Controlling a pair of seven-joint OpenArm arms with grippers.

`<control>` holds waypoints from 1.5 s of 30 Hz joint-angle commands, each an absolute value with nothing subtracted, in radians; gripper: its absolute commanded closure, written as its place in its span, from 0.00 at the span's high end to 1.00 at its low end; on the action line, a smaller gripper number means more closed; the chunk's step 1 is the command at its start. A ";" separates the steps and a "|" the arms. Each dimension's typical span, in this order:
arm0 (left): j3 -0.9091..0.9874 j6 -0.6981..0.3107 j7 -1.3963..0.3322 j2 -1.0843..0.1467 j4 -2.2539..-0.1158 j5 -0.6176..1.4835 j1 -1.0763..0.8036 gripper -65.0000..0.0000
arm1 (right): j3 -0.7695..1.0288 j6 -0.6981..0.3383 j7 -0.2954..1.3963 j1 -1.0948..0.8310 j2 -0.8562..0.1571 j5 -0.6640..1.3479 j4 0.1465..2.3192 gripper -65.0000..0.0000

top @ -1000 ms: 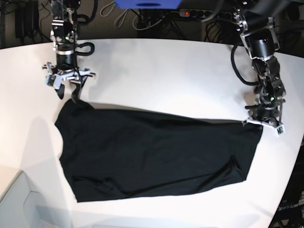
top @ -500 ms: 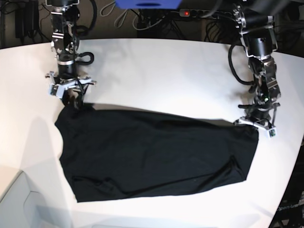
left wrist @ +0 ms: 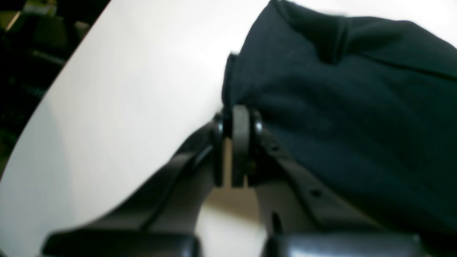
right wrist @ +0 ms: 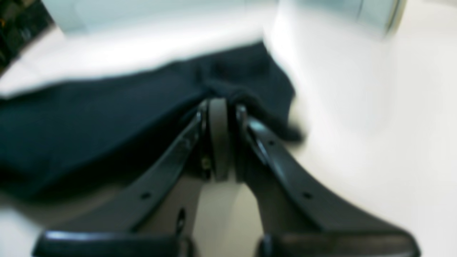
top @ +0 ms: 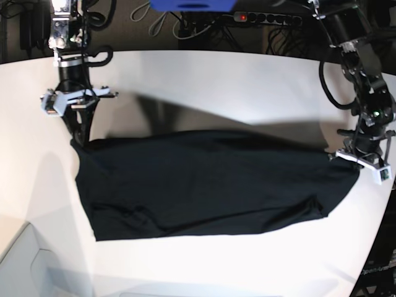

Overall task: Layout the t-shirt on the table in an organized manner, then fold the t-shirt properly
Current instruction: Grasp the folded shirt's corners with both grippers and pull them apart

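The black cloth t-shirt (top: 204, 182) hangs stretched between the two tools, its lower part on the big white counter (top: 216, 86). The left tool (left wrist: 234, 142) and the right tool (right wrist: 217, 135) each pinch a top corner. It is not laid flat yet, and no folding is done.

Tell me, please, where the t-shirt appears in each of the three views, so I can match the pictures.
Base: the t-shirt spans the middle, stretched between both hands.
Left wrist: it fills the upper right, its corner pinched in the left hand.
Right wrist: blurred, it lies across the left and centre, an edge in the right hand.
Shared landmark: the white table.
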State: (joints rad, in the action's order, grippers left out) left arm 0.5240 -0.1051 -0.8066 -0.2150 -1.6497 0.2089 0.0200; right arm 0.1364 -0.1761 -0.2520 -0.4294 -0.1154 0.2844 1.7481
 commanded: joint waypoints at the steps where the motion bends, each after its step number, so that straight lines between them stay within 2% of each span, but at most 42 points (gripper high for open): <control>1: 0.545 -0.107 -0.786 -0.231 -1.699 0.214 0.048 0.00 | 0.151 -0.176 -0.288 -0.427 -0.122 0.291 1.791 0.00; 3: 0.565 -0.107 -0.822 -0.231 -1.722 0.214 0.058 0.00 | 0.160 -0.176 -0.275 -0.407 -0.124 0.291 1.804 0.00; 6: 0.565 -0.107 -0.835 -0.242 -1.699 0.213 0.111 0.00 | 0.174 -0.176 -0.157 -0.300 -0.127 0.291 1.779 0.00; 12: 0.513 -0.107 -0.829 -0.251 -1.475 0.205 0.209 0.01 | 0.179 -0.177 0.137 -0.053 -0.127 0.291 1.596 0.00; 18: 0.515 -0.107 -0.828 -0.251 -1.303 0.205 0.257 0.01 | 0.171 -0.177 0.163 0.033 -0.133 0.289 1.443 0.00; 21: 0.515 -0.107 -0.828 -0.272 -1.237 0.214 0.269 0.05 | 0.168 -0.177 0.163 0.035 -0.160 0.289 1.402 0.08; 28: 0.521 -0.107 -0.826 -0.280 -1.210 0.209 0.282 0.38 | 0.173 -0.177 0.163 -0.035 -0.202 0.291 1.475 0.44; 31: 0.522 -0.107 -0.828 -0.291 -1.221 0.206 0.278 0.44 | 0.174 -0.177 0.162 -0.107 -0.199 0.291 1.561 0.53; 38: 0.526 -0.107 -0.826 -0.294 -1.222 0.213 0.278 0.45 | 0.174 -0.177 0.157 -0.262 -0.117 0.294 1.702 0.56; 42: 0.526 -0.107 -0.826 -0.294 -1.222 0.213 0.278 0.45 | 0.173 -0.177 0.157 -0.278 -0.048 0.294 1.662 0.56; 45: 0.526 -0.107 -0.826 -0.291 -1.222 0.213 0.278 0.45 | 0.166 -0.177 0.157 -0.275 -0.033 0.294 1.618 0.56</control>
